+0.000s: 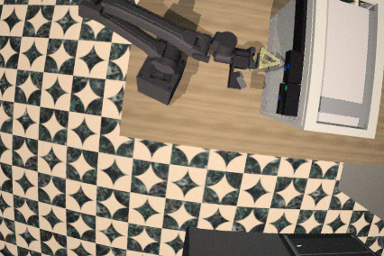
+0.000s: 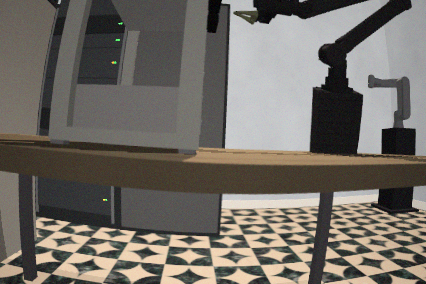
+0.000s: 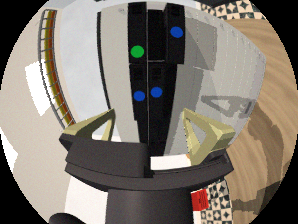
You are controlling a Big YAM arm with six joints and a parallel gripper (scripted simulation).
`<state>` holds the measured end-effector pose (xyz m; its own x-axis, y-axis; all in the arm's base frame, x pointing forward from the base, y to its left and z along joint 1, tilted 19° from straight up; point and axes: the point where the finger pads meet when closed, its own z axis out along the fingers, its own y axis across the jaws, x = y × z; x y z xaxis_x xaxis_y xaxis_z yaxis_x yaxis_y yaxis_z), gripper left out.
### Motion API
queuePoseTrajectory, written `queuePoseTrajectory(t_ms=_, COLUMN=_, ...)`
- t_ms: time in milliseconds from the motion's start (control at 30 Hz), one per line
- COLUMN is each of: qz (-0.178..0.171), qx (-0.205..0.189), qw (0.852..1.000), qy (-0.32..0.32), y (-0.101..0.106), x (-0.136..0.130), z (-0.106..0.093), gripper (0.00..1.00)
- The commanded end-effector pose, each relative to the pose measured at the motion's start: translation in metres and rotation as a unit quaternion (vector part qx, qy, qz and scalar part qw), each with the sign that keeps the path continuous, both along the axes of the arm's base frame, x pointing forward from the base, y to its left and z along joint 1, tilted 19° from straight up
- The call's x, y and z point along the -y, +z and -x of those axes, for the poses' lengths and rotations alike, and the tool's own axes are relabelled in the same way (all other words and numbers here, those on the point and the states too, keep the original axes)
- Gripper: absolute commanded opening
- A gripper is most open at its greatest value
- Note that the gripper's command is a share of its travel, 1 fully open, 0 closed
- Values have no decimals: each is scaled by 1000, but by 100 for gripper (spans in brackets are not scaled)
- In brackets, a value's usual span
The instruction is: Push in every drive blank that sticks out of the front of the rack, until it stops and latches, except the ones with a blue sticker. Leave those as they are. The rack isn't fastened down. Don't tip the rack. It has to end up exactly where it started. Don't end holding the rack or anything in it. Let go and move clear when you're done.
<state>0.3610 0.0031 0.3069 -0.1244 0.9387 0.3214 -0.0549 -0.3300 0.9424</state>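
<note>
The grey-white rack (image 1: 315, 116) (image 2: 195, 64) (image 3: 206, 56) stands upright at the right end of the wooden table (image 1: 203, 116) (image 2: 250, 169), its front facing the arm. Black drive blanks (image 1: 295, 64) (image 2: 216, 6) (image 3: 154, 43) stick out of the front. In the wrist view one blank carries a green sticker (image 3: 137, 51); three others carry blue stickers (image 3: 176, 31) (image 3: 139, 95) (image 3: 156, 92). My gripper (image 1: 272, 60) (image 2: 244, 1) (image 3: 148, 112) is open and empty. It points at the blanks, level with them, a short gap away from the rack's front.
The arm's base (image 1: 160, 76) (image 2: 336, 119) stands near the table's left end. The rack sits close to the table's right and front edges. Off the table, a tall server cabinet (image 2: 90, 54) stands behind the rack, and a second small arm (image 2: 400, 99) stands on a pedestal.
</note>
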Motion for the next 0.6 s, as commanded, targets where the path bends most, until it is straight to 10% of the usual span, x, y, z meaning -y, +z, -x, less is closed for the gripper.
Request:
queuePoseTrajectory(t_ms=0, qz=7, qx=26, qw=1000, qy=-1, y=23, x=0, z=-2, gripper=100)
queuePoseTrajectory(t_ms=567, qz=-3, qx=7, qw=1000, qy=-4, y=-16, x=41, z=-3, gripper=100)
